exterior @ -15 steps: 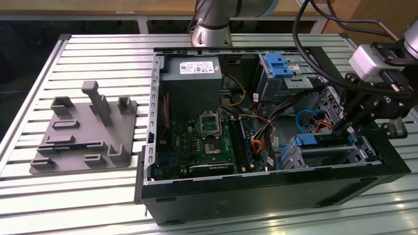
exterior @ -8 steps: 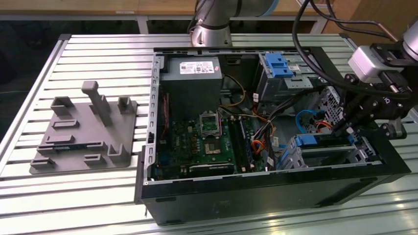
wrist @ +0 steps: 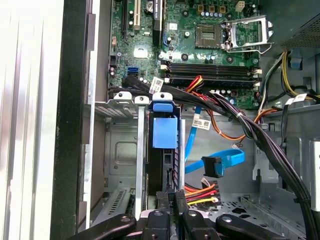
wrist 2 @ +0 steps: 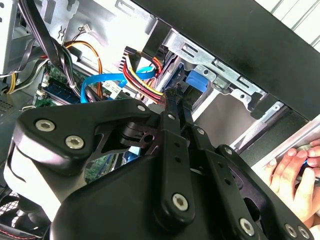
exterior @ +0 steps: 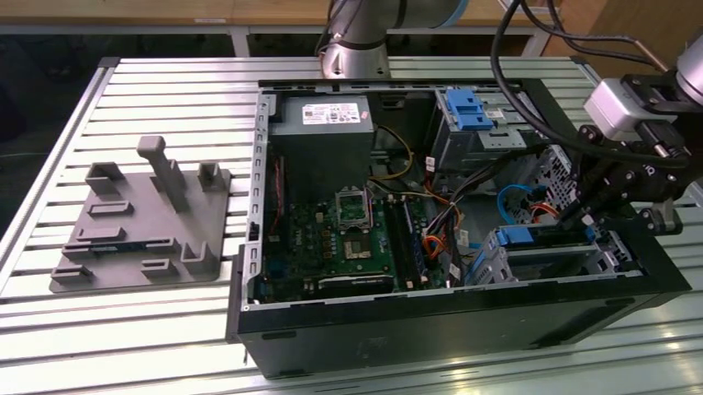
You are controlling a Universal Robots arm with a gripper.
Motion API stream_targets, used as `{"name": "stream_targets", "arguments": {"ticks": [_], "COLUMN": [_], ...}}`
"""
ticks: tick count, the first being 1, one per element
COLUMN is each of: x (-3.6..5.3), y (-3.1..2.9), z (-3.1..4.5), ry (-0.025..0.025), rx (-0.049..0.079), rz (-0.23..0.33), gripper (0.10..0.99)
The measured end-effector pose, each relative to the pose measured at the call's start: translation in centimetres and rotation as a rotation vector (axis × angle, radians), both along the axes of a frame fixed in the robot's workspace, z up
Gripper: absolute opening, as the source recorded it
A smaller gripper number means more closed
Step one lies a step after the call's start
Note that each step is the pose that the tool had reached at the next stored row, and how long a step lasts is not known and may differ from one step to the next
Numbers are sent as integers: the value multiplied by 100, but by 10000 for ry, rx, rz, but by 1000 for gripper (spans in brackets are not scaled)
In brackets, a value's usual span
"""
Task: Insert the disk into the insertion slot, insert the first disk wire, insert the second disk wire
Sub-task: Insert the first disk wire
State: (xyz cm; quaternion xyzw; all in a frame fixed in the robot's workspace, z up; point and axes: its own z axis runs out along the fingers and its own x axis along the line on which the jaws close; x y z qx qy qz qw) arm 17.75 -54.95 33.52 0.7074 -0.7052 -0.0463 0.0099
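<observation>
Blue-framed disk inside grey insertion slot

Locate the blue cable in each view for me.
Exterior view: blue cable looped beside the slot, on the exterior view's right.
First wrist view: beside the disk, ending in a black plug.
Second wrist view: beyond the end effector, beside the red-yellow wires.
Shared landmark: the disk's blue caddy.

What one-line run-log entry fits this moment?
gripper: shut, at disk edge | disk: in insertion slot | blue wire: end free
</observation>
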Motion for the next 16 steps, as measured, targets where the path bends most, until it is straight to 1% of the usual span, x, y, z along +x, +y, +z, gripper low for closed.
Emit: {"name": "stream_targets", "arguments": {"ticks": [16], "x": [0], "y": [0], "z": [-37], "ry": [0], "rx": [-5], "rz": [0], "gripper": [165]}}
